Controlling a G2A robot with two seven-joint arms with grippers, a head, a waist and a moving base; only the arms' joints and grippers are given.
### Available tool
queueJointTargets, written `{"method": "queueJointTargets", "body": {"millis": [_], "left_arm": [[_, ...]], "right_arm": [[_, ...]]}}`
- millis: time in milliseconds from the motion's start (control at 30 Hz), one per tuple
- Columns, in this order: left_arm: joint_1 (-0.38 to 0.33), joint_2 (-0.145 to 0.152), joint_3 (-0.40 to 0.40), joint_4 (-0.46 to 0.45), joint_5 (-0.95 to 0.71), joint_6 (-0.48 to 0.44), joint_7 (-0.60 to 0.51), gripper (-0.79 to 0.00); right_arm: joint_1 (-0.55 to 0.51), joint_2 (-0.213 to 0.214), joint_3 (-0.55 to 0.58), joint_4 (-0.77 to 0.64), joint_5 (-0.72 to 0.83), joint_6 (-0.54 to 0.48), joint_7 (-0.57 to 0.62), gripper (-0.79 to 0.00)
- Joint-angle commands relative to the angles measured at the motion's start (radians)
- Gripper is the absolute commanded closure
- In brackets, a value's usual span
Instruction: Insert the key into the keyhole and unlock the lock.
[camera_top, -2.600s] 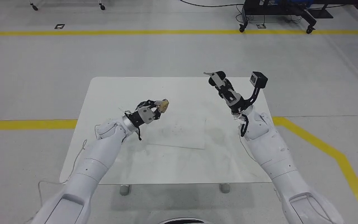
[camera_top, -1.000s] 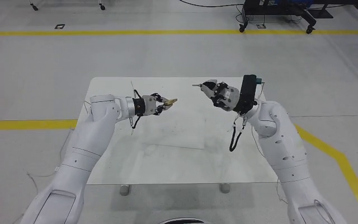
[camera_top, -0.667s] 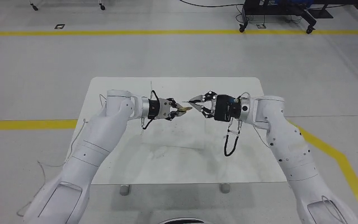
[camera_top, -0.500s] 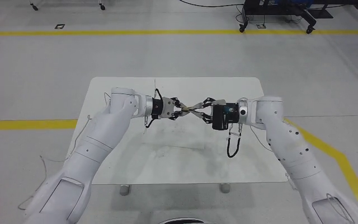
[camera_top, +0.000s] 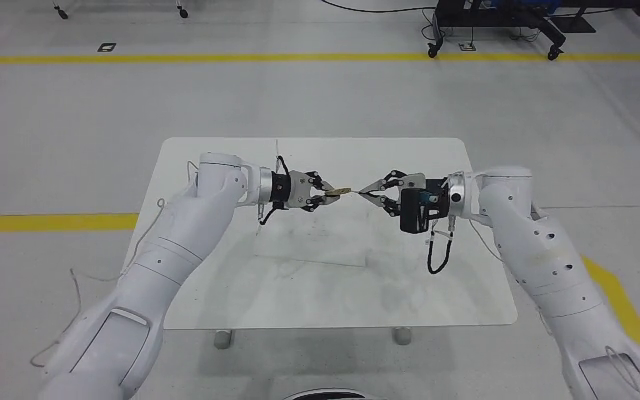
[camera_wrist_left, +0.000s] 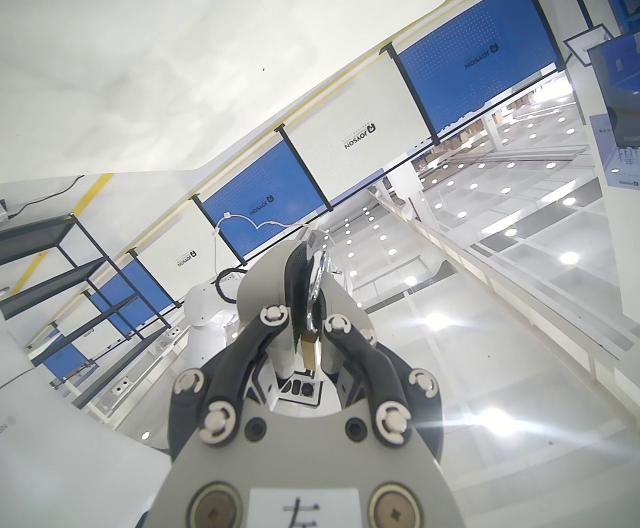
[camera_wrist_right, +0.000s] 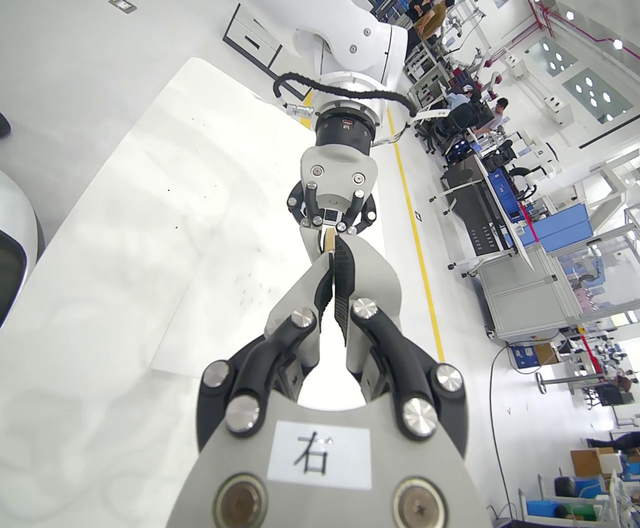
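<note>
Meeting tip to tip above the middle of the table (camera_top: 250, 290), closer to its far edge than its near one, with bare tabletop open on every side. Clamps the brass lock (camera_top: 342, 189) in the left gripper (camera_top: 326, 190), brass end jutting rightward. Pinches the thin key (camera_top: 359, 190) in the right gripper (camera_top: 369, 191), aimed left at the lock; cannot tell whether touching it. Lays both forearms roughly level along one left-right line, left elbow over the table's left part, right elbow just past its right edge.

Seen from the left wrist: squeezes the fingers (camera_wrist_left: 265, 290) together on the lock, a brass bit showing in the gap between them.

Seen from the right wrist: presses the ribbed pads (camera_wrist_right: 345, 280) tight at the tips, the lock's brass just beyond, then the left gripper straight ahead, wrist in line. Hangs clear above the tabletop, open white surface underneath.
</note>
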Motion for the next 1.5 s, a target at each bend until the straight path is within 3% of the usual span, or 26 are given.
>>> {"method": "queueJointTargets", "body": {"millis": [0,233,567,1467], "left_arm": [[-0.005,0.001,0.001,0.001,0.008,0.003,-0.017,0.0],[-0.023,0.001,0.01,0.009,0.023,0.011,-0.041,0.0],[-0.053,-0.004,0.024,0.045,0.032,0.02,-0.067,0.0],[-0.06,-0.002,0.041,0.05,0.071,0.001,-0.109,0.0]], "right_arm": [[-0.001,-0.001,-0.002,-0.011,0.011,0.007,0.041,0.0],[0.006,-0.005,-0.021,-0.04,0.062,0.011,0.144,0.0],[0.015,-0.005,-0.035,-0.057,0.111,0.008,0.203,0.0],[0.065,-0.006,-0.089,-0.021,0.156,-0.004,0.273,0.0]]}}
